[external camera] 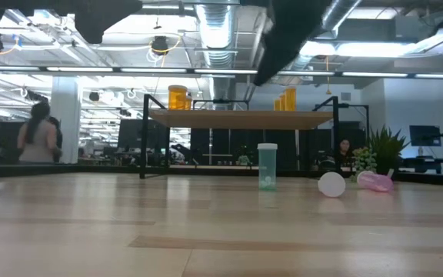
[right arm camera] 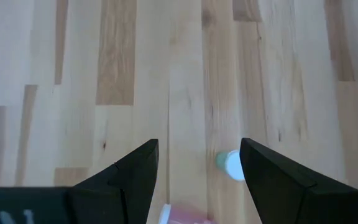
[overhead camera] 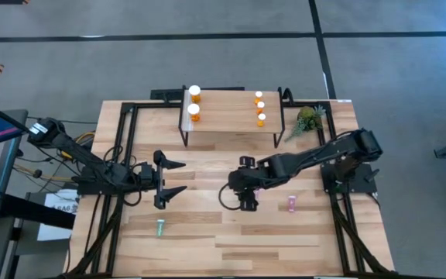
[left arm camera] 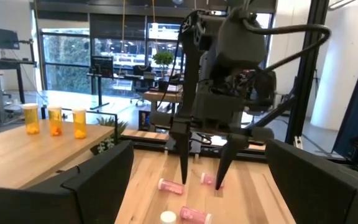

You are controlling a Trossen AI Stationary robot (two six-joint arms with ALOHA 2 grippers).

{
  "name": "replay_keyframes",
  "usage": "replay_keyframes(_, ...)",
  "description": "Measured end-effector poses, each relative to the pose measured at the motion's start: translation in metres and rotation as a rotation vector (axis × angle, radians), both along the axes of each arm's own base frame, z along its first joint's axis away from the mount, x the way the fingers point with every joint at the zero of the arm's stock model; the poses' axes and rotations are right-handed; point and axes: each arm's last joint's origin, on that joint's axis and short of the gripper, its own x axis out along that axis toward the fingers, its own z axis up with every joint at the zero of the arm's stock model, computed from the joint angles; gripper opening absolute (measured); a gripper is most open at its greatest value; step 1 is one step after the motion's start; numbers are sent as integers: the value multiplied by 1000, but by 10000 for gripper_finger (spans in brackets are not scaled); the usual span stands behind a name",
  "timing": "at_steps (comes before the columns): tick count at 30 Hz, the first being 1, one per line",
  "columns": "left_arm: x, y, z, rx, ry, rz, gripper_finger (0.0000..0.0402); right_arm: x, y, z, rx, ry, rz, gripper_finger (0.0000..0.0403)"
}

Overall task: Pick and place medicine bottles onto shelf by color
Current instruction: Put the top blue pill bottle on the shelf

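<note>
The shelf (overhead camera: pixel 231 116) stands at the table's far side and carries two larger orange medicine bottles (overhead camera: pixel 194 104) at its left end and three small ones (overhead camera: pixel 260 108) at its right. My right gripper (left arm camera: pixel 201 177) hangs open, fingers pointing down, above pink bottles lying on their sides (left arm camera: pixel 171 186) (left arm camera: pixel 209 180) (left arm camera: pixel 193 216). In its own wrist view a white cap with a greenish edge (right arm camera: pixel 232 165) and a pink bottle (right arm camera: pixel 185 214) lie below its fingers. Another pink bottle (overhead camera: pixel 292 203) lies to the right. A pale green bottle (external camera: pixel 268 166) lies on its side near the front left. My left gripper (overhead camera: pixel 173 179) waits open, left of centre.
A small green plant (overhead camera: pixel 308 120) stands beside the shelf's right end. Black frame rails (overhead camera: pixel 122 147) run along the table's left and right sides. Bare wood lies between the grippers and the near edge. A person (external camera: pixel 38 138) stands in the room beyond.
</note>
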Motion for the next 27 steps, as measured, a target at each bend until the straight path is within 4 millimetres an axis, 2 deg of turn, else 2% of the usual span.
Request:
replay_keyframes(3,0,0,0,0,2,0,352,-12,-5,-16,21,-12,-34,249)
replay_keyframes(7,0,0,0,0,4,9,352,-21,-8,-19,41,-78,-42,249)
replay_keyframes(10,0,1,0,-3,6,26,352,-22,-8,-30,35,-58,-42,249)
replay_keyframes(17,0,1,-2,-9,16,26,352,-12,-17,-63,16,10,-72,249)
replay_keyframes(22,0,1,-3,-7,28,25,352,-3,-27,-72,28,8,-78,249)
replay_keyframes(27,0,0,-4,-4,36,25,352,0,-41,-72,22,-3,-105,249)
